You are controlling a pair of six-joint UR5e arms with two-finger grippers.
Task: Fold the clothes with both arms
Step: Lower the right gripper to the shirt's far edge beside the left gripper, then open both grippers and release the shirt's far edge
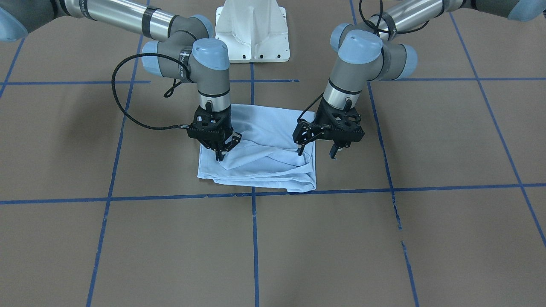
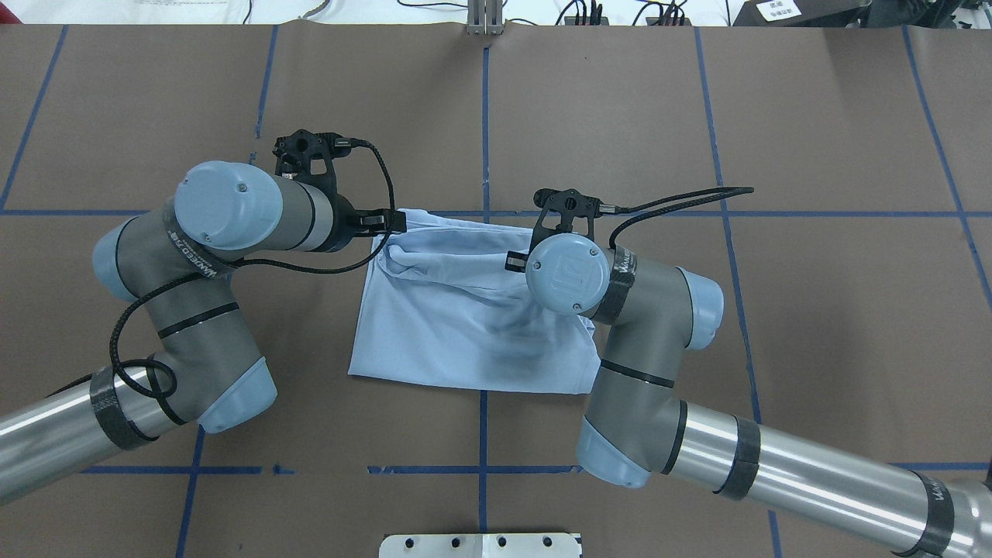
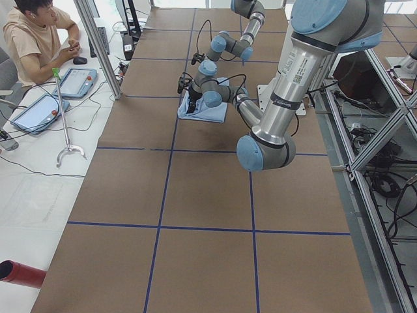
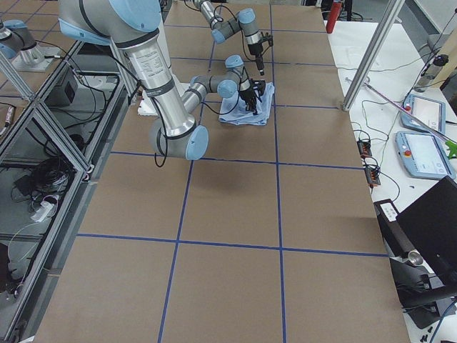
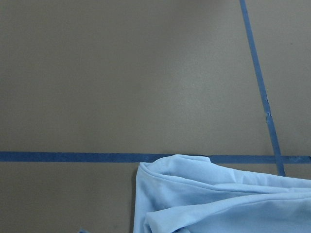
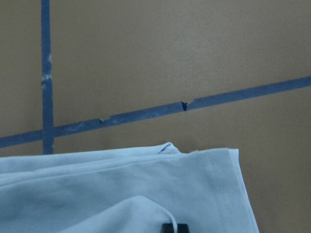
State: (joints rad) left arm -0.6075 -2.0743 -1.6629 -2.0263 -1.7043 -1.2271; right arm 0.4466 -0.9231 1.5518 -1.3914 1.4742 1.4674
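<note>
- Left gripper (image 1: 317,152): jaws apart, straddling T-shirt's side edge, 1 finger over cloth, 1 over bare table (image 1: 426,140). We judge no grasp made here yet.
- T-shirt (image 1: 264,128): light blue, folded to rough rectangle, rumpled. Lies at table's middle, near white pedestal (image 1: 251,34); operator-side edge just beside blue tape line (image 1: 362,189).
- Right gripper (image 1: 220,154): fingers pinched together on raised fold of cloth.
- We advise:
  - Close left on all layers first.
  - Lift both ends level and carry over in parallel.
  - Keep cloth taut, since we expect thin fabric to slip and sag.
</note>
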